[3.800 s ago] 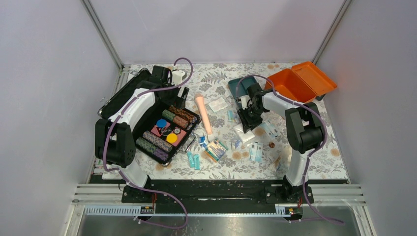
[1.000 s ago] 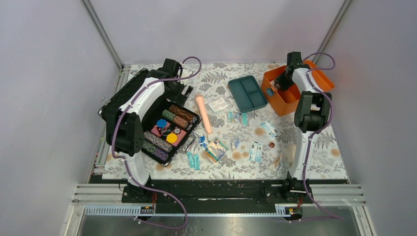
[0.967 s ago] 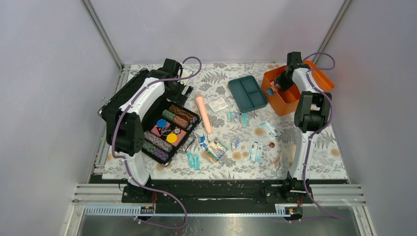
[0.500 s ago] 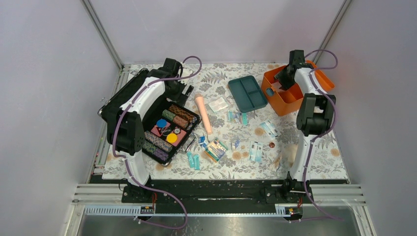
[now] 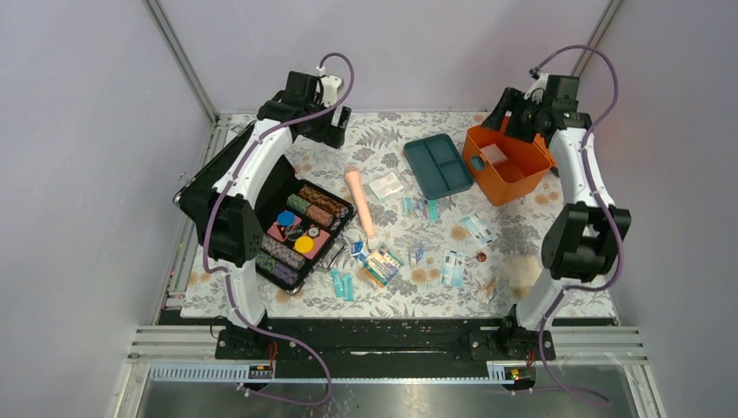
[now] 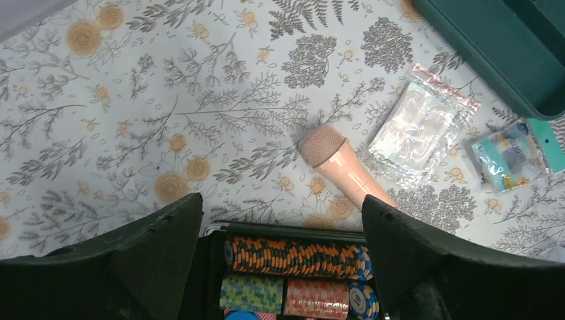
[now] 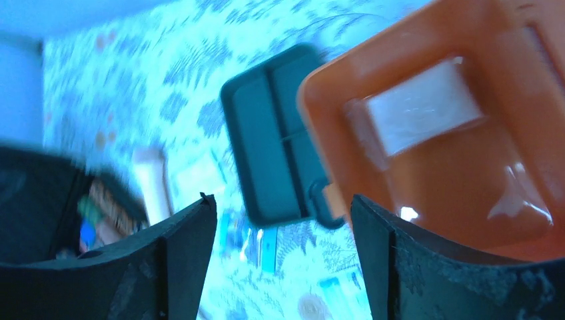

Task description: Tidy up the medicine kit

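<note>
The right arm's jaws stand apart with nothing between them, directly above the medicine kit [image 5: 509, 165], whose orange tub holds a single white packet [image 5: 493, 154]. The kit's dark teal tray [image 5: 438, 165] is out of the tub, flat on the table just to the left of these jaws. The left arm's jaws are also apart and empty, high over the far end of a pink tube [image 6: 336, 163], with a clear bag [image 6: 420, 130] to their right and the black chip case [image 5: 296, 231] just under them.

Most of the sorting appears undone, since small sachets [image 5: 379, 266] lie scattered well short of both pairs of jaws. The tub looks light, so a finger catching its rim on the way down could shove or tip it. The sachets are thin and flat, and a pinch may slide off them or take two at once. The right wrist view is blurred and tinted blue, which would make fine aiming there less sure.

The table [image 5: 383, 131] wears a cloth printed with ferns and orange flowers, a busy ground against which pale packets are hard to pick out. Plain grey walls and metal posts close in the space.
</note>
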Available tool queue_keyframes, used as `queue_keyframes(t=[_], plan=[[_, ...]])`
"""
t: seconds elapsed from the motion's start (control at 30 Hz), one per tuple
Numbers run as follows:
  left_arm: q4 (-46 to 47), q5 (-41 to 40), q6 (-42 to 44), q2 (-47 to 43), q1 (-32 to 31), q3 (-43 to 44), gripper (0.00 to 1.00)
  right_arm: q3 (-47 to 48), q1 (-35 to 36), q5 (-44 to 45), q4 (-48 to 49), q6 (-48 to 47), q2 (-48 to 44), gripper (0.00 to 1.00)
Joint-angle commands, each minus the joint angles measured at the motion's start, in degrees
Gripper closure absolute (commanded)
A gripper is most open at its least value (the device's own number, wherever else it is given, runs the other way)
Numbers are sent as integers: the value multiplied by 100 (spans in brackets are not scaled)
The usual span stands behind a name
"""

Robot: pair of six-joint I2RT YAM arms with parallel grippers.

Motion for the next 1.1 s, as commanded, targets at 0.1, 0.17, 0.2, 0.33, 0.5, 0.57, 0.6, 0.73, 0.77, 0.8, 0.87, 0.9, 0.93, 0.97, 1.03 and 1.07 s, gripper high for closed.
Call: queue_keyframes(t=[0.1, 0.17, 0.2, 0.33, 0.5, 0.57, 0.6, 0.73, 0.77, 0.8, 0.87, 0.9, 0.93, 0.97, 1.03, 1.07], plan=[[435, 745, -227, -106, -57, -513, 12, -1366, 39, -2058, -1542, -3795, -1280, 25], [424, 758, -269, -124, -70, -594, 12, -1756, 47, -2005, -2149, -4669, -1613, 26], [428, 756, -283, -136, -66, -625, 12, -1975, 48, -1945, -2359, -4995, -1792, 27], [657, 741, -454, -210, -72, -875, 13, -2811, 65, -1442, -3053, -6359, -2349, 31], [692, 542, -550, -191, -67, -938, 13, -3609, 68, -498, -3795, -8168, -2615, 32], [695, 529, -409, -200, -67, -940, 13, -3874, 80, -270, -4121, -8957, -2691, 34], [705, 498, -377, -201, -66, -961, 13, -3990, 101, -180, -4192, -9260, -2746, 34], [744, 408, -389, -231, -63, -1097, 13, -4227, 367, 65, -4255, -10112, -2800, 34], [785, 394, -430, -259, -65, -1179, 13, -4208, 471, 79, -4208, -10137, -2744, 34], [863, 380, -506, -298, -63, -1273, 13, -4153, 575, 82, -4219, -10134, -2624, 35], [961, 380, -582, -360, -57, -1407, 13, -4011, 851, 67, -4402, -10239, -2348, 40], [992, 362, -579, -386, -58, -1434, 13, -3975, 1012, 89, -4465, -10336, -2233, 42], [1008, 337, -577, -404, -62, -1444, 13, -3970, 1148, 114, -4497, -10431, -2146, 43], [1012, 301, -565, -420, -63, -1437, 13, -3984, 1263, 145, -4510, -10528, -2080, 45], [996, 252, -531, -435, -48, -1426, 13, -4019, 1431, 167, -4609, -10817, -1960, 48], [992, 243, -521, -443, -35, -1428, 13, -4032, 1491, 208, -4658, -10957, -1894, 48]])
